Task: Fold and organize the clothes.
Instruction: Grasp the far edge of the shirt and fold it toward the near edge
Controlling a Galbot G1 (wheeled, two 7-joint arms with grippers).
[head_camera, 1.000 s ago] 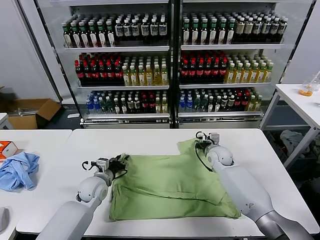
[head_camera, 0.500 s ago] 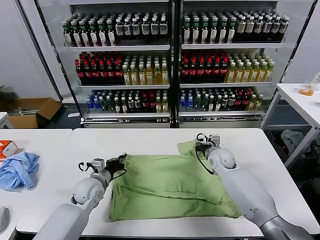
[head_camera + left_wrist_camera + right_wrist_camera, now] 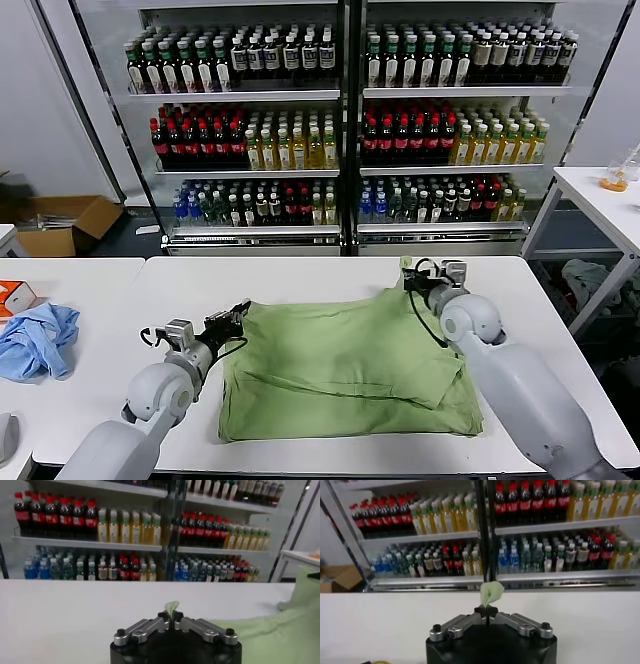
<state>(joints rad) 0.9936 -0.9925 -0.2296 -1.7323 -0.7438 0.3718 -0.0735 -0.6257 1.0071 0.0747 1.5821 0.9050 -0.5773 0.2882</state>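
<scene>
The light green shirt (image 3: 345, 370) lies partly folded on the white table (image 3: 300, 275) in the head view. My left gripper (image 3: 238, 311) is shut on the shirt's far left corner; a tip of green fabric (image 3: 171, 606) sticks out between its fingers in the left wrist view (image 3: 171, 622). My right gripper (image 3: 408, 279) is shut on the shirt's far right corner; a green tip (image 3: 491, 593) shows above its fingers in the right wrist view (image 3: 487, 612). The buttons and patterned patch are hidden.
A light blue cloth (image 3: 38, 341) and an orange box (image 3: 14, 297) lie on the table to the left. Drink coolers full of bottles (image 3: 340, 120) stand behind the table. A second white table (image 3: 600, 205) is at the right.
Both grippers have moved apart, left one leftward, right one rightward and back. The shirt's far edge is pulled wider and flatter between them.
</scene>
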